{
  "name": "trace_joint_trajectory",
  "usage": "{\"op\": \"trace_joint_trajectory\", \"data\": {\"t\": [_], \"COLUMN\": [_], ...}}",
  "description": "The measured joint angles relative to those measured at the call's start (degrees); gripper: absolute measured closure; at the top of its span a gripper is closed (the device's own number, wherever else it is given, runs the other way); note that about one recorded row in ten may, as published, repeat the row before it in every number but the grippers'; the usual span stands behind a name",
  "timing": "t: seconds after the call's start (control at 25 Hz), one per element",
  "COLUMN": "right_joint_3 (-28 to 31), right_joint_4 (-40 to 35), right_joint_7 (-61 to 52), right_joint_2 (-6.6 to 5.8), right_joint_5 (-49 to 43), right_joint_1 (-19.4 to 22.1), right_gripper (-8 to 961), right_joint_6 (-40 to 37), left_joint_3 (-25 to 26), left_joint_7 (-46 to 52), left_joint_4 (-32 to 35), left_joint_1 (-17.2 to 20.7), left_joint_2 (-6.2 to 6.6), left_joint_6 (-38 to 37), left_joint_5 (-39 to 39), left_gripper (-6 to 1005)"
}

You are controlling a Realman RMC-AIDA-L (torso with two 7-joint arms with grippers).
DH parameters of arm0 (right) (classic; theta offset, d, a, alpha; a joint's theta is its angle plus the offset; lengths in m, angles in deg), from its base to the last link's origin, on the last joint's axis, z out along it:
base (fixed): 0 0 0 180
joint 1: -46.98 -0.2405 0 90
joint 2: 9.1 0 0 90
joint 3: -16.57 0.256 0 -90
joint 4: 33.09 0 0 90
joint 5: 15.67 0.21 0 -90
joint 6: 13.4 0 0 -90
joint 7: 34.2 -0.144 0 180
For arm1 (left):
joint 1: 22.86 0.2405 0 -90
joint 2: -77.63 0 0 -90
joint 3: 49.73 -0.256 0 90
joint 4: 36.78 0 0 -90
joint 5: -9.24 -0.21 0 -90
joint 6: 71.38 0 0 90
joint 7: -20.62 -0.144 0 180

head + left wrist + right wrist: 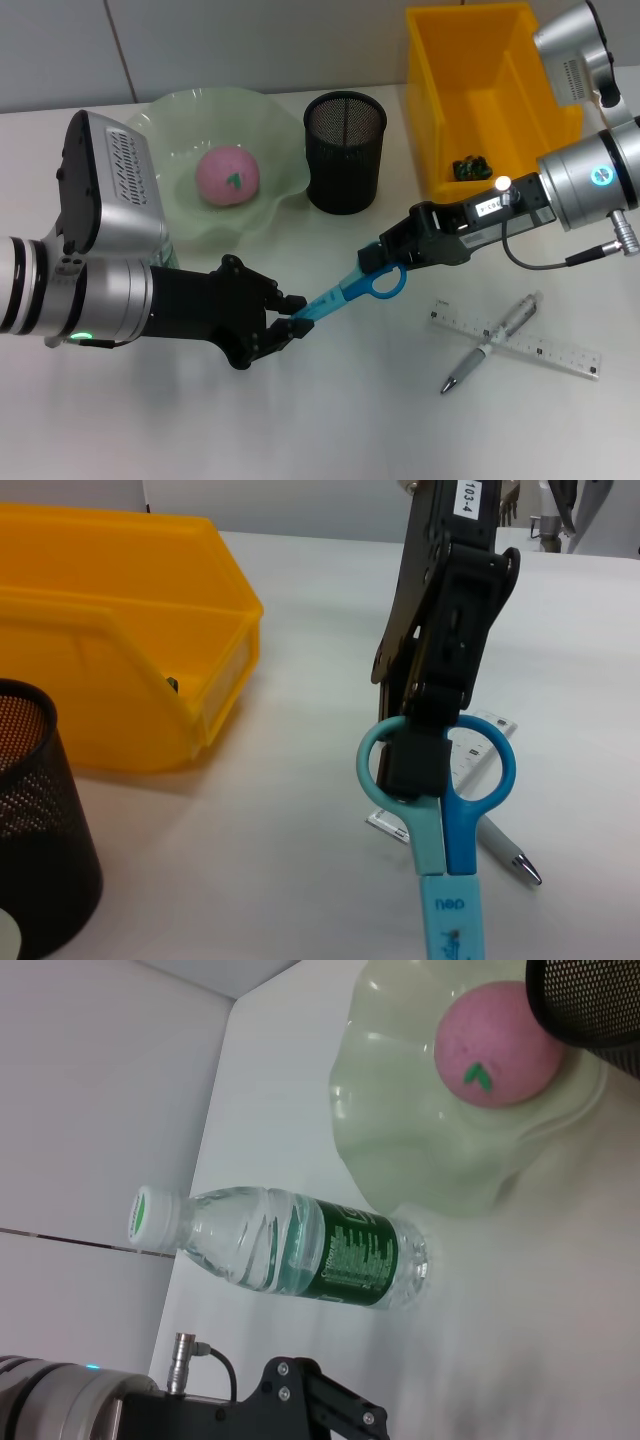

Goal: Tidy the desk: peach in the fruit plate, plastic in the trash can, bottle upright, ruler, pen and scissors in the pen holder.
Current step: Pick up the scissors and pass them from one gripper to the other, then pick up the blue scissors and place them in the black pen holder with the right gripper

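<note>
The scissors (352, 290) hang in the air between the two pincers, above the table (330, 420). The right pincer (392, 262) is clamped on the blue handle rings. The left pincer (296, 318) is clamped on the covered blade tip. It looks like a hand-over, so one arm can turn the scissors the right way for dropping in.

The black pen holder (345, 150) stands just behind the right pincer. The pen (492, 342) lies across the ruler (520, 338), near that pincer's front side, both waiting. The peach (227, 175) already sits in the fruit plate (275, 125).

The bottle (285, 1250) stands upright beside the plate.
</note>
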Motion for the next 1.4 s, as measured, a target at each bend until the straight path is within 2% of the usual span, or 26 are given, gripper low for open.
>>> {"op": "trace_joint_trajectory", "data": {"t": [0.32, 0.68, 0.88, 1.04, 1.2, 1.4], "right_joint_3": [0.0, 0.0, 0.0, 0.0, 0.1, 0.0], "right_joint_4": [0.0, -0.1, -0.1, -0.2, -0.7, -1.9], "right_joint_7": [0.0, 0.0, 0.0, 0.1, 0.3, 1.1], "right_joint_2": [0.00, -0.10, -0.11, -0.12, -0.20, -0.94], "right_joint_5": [0.1, 0.1, 0.1, 0.1, 0.1, -0.3], "right_joint_1": [0.3, 0.4, 0.4, 0.4, 0.5, 0.8], "right_gripper": [863, 872, 872, 873, 873, 873], "right_joint_6": [0.1, 0.3, 0.3, 0.3, 0.0, -0.6], "left_joint_3": [0.0, 0.0, 0.0, 0.3, 0.6, 1.3], "left_joint_7": [0.0, 0.4, 0.5, 0.6, 0.7, -0.9], "left_joint_4": [-0.1, -0.3, -0.6, -0.6, -0.6, -1.1], "left_joint_1": [-0.2, -0.6, -0.8, -0.8, -0.6, 1.2], "left_joint_2": [0.07, 0.19, 0.18, 0.17, 0.15, 0.21], "left_joint_6": [0.0, 0.7, 0.8, 0.9, 0.9, 0.8], "left_joint_5": [0.1, 0.1, 0.1, 0.0, 0.1, 2.9], "left_gripper": [786, 784, 620, 371, 186, 186]}}
